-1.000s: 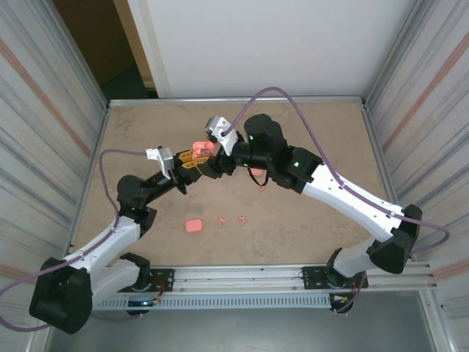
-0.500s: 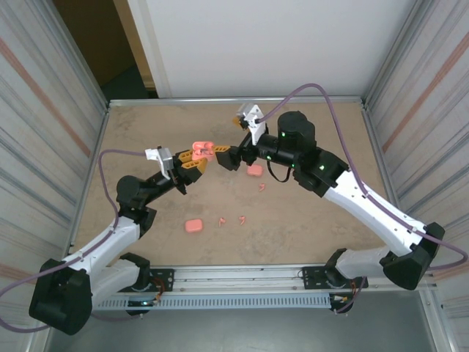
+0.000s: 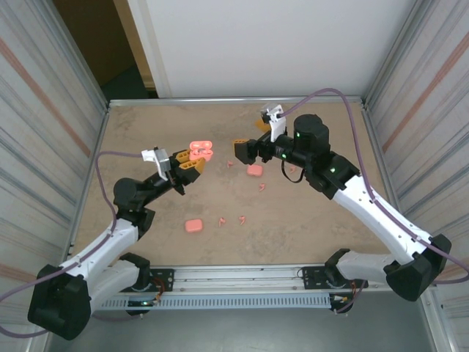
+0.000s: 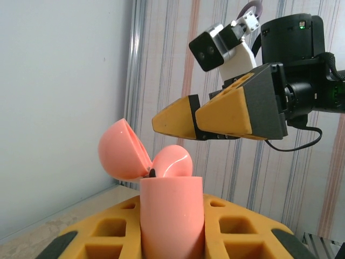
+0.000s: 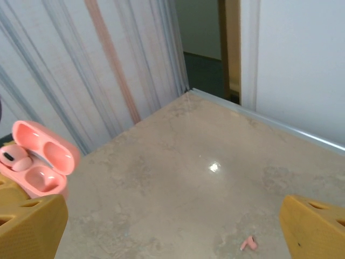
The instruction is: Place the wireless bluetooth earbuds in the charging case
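Observation:
My left gripper (image 3: pixel 192 162) is shut on the charging case (image 3: pixel 199 151), a pink box held above the table with its lid open. In the left wrist view the case (image 4: pixel 171 216) stands upright between the yellow fingers (image 4: pixel 108 232), lid (image 4: pixel 123 150) tipped back. One earbud (image 5: pixel 12 156) sits in a slot of the case (image 5: pixel 46 172). My right gripper (image 3: pixel 242 150) hangs open and empty just right of the case, apart from it, and also shows beyond the case (image 4: pixel 176 120). Its fingers (image 5: pixel 29 224) stand wide. Loose earbuds (image 3: pixel 222 220) (image 3: pixel 262 188) lie on the table; another earbud (image 5: pixel 248 244) lies below the right gripper.
Two closed pink rounded boxes rest on the table, one (image 3: pixel 254 170) under the right arm and one (image 3: pixel 193 226) near the front left. Striped curtain-like walls (image 3: pixel 44 147) close both sides, and a metal rail (image 3: pixel 234 100) edges the far side.
My right gripper has drawn back to the right from the open case and opened wide. The left gripper with the case has shifted slightly left and up.

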You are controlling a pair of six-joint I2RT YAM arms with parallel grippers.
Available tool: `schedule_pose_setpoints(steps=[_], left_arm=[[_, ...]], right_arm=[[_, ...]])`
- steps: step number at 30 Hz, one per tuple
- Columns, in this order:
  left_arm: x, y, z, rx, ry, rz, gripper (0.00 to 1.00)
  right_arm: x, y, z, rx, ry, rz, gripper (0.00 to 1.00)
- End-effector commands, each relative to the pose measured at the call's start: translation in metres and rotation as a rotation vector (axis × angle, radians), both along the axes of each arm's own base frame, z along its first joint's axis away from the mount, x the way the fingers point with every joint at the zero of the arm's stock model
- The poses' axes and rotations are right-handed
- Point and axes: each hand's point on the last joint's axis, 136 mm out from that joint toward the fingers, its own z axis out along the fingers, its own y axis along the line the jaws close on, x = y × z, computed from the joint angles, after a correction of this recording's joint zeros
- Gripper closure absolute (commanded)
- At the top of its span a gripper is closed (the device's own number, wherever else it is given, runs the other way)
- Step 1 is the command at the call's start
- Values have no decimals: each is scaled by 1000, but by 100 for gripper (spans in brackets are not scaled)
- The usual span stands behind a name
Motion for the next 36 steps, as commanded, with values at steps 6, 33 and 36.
schedule_pose_setpoints(steps=[6, 33, 36], left_arm=[[-9, 3, 19, -19, -65, 12, 100], [-13, 7, 12, -15, -62, 33, 100], [-13, 7, 13, -15, -65, 34, 100]], right_arm=[[-5, -20, -26, 24, 154, -77, 1], [-47, -32, -173, -25, 831, -137, 18], [-54, -26, -190, -61, 870, -136, 20]])
